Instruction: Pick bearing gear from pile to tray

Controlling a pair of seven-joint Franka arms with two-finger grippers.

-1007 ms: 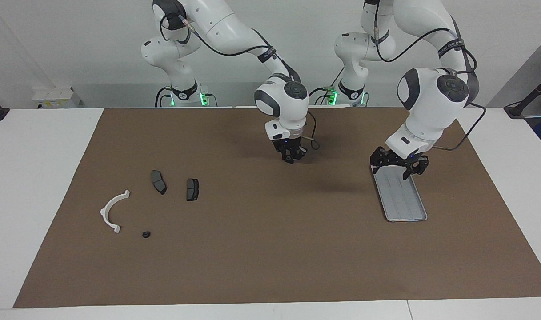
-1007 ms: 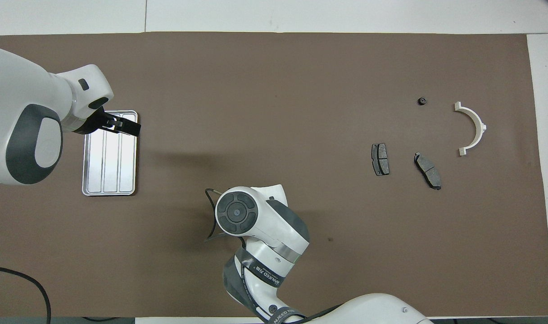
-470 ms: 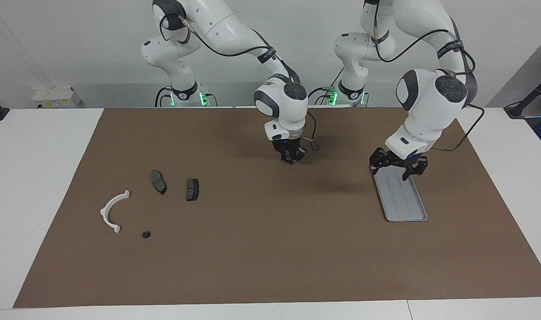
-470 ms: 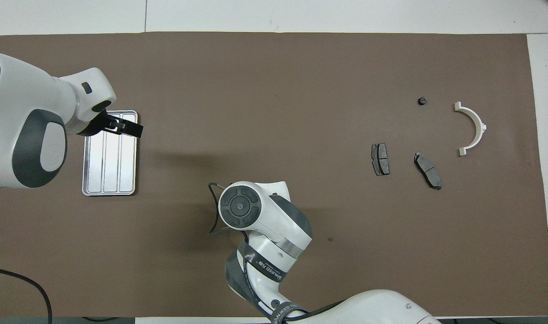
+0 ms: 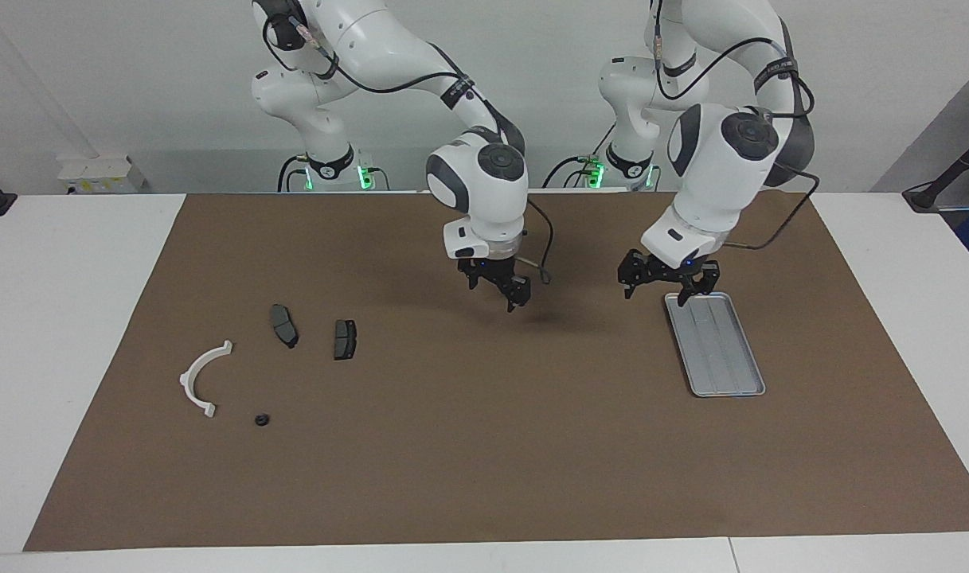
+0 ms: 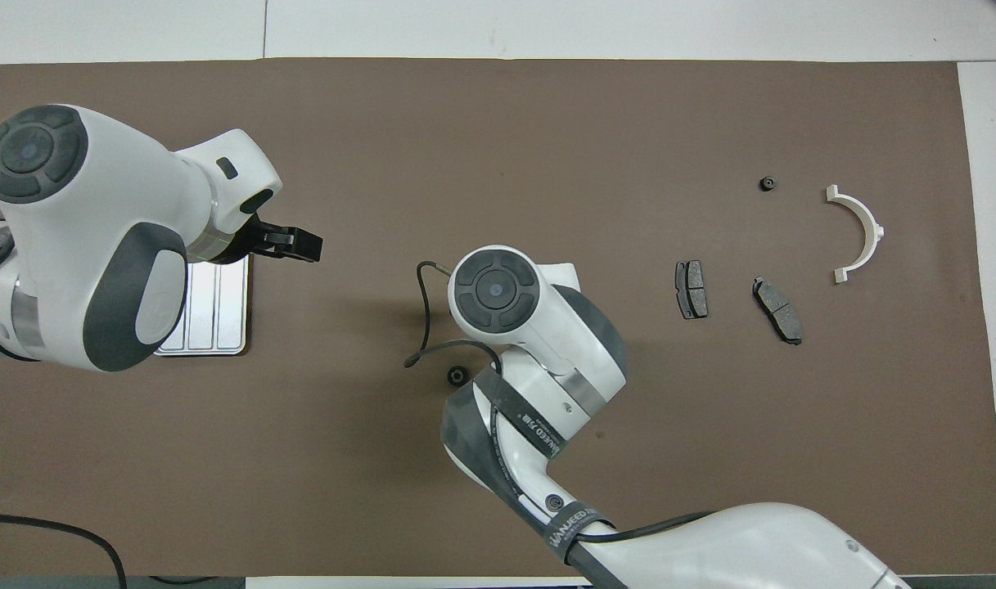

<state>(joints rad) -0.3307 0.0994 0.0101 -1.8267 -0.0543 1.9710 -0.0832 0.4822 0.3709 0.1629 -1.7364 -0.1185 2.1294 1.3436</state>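
Observation:
A small black round bearing gear [image 6: 457, 375] lies on the brown mat in the middle, beside the right arm's cable; the facing view does not show it. Above that spot my right gripper [image 5: 496, 293] hangs open and empty. A second black round piece [image 5: 262, 419] [image 6: 766, 183] sits in the pile with the white half-ring bracket [image 5: 201, 378] and two dark pad plates [image 5: 283, 325] [image 5: 345, 338]. The silver tray [image 5: 715, 346] [image 6: 215, 307] lies toward the left arm's end. My left gripper [image 5: 666, 288] [image 6: 289, 243] is open and empty over the mat, at the tray's robot-side corner.
The brown mat [image 5: 484, 446] covers most of the white table. The left arm's wrist [image 6: 96, 237] covers much of the tray from above. The right arm's wrist [image 6: 514, 303] hides its own gripper in the overhead view.
The right gripper opened, rose and shifted toward the pile, and a black round piece now shows on the mat beside it. The left gripper moved off the tray's end toward the middle.

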